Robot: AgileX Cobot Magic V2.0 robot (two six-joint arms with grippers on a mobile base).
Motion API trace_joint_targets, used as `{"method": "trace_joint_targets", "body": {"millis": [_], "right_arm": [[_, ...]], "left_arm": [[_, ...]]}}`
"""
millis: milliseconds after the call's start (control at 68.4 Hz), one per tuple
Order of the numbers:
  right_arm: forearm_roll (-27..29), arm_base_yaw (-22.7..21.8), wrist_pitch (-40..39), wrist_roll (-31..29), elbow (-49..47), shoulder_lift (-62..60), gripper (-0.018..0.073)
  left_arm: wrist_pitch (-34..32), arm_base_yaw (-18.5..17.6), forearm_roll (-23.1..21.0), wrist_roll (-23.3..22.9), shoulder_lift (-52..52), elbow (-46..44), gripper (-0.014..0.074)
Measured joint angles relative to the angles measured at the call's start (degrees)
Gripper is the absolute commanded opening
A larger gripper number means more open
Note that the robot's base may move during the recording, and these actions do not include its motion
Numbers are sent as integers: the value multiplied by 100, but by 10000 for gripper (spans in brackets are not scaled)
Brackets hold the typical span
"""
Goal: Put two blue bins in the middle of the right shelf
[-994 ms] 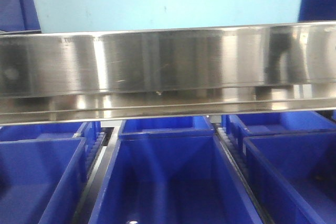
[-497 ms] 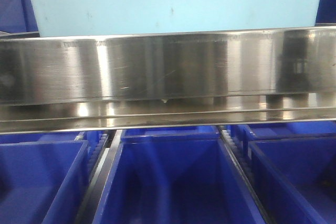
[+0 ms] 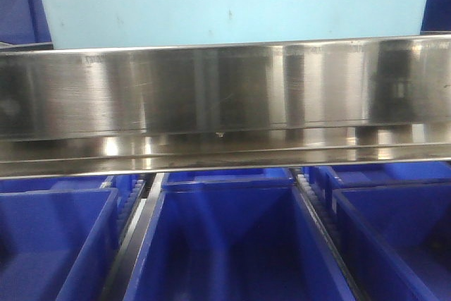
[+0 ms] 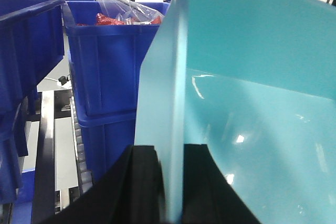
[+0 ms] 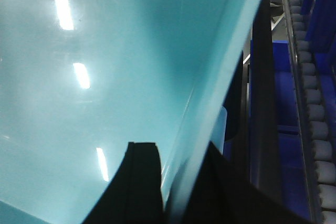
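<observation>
Left gripper [image 4: 170, 184]: two black fingers [image 4: 139, 187] stand one on each side of a side wall of the light blue bin [image 4: 252, 103]. They are pressed onto it with only the thin wall between them.
Right gripper [image 5: 176, 187]: the same grasp on another wall of that bin. One black finger [image 5: 139, 182] lies on the inner face and the other on the outer face, both clamped on the plastic.
Wall at the left jaws: it rises straight from between the fingers to the top of the wrist view, and its edge is pale and translucent.
Bin inside: glossy faces spread to the right of the left jaws and to the left of the right jaws, carrying lamp reflections.
Task's thing: it is held by both grippers. In the front view its pale face fills the top of the picture, above and behind the steel shelf rail [image 3: 225, 89]. Whether it rests on the shelf cannot be told.
Left of the left jaws: a stacked dark blue bin [image 4: 110, 77] is near, holding a clear bag [image 4: 123, 6] over something red. A roller strip [image 4: 80, 145] runs beside it, and a further dark blue bin [image 4: 26, 40] lies beyond.
Right of the right jaws: a dark upright [image 5: 262, 103] is just beside the outer finger, then dark blue plastic [image 5: 286, 93], then a roller track [image 5: 315, 124].
Under the rail: a middle bin [image 3: 225, 244], a left bin [image 3: 49, 244] and a right bin [image 3: 394, 237], all dark blue, stand side by side.
</observation>
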Motion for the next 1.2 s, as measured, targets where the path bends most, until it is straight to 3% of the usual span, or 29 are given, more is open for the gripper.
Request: {"method": "trace_joint_targets", "body": {"millis": [628, 979, 1198], "right_arm": [[0, 0, -22, 0, 0, 0, -151], [-50, 0, 301, -24, 0, 0, -151], [-325, 0, 380, -51, 0, 56, -151]], "left_arm": [[4, 0, -18, 0, 0, 0, -111], [1628, 11, -315, -29, 0, 0, -111], [2320, 11, -560, -107, 101, 10, -111]]}}
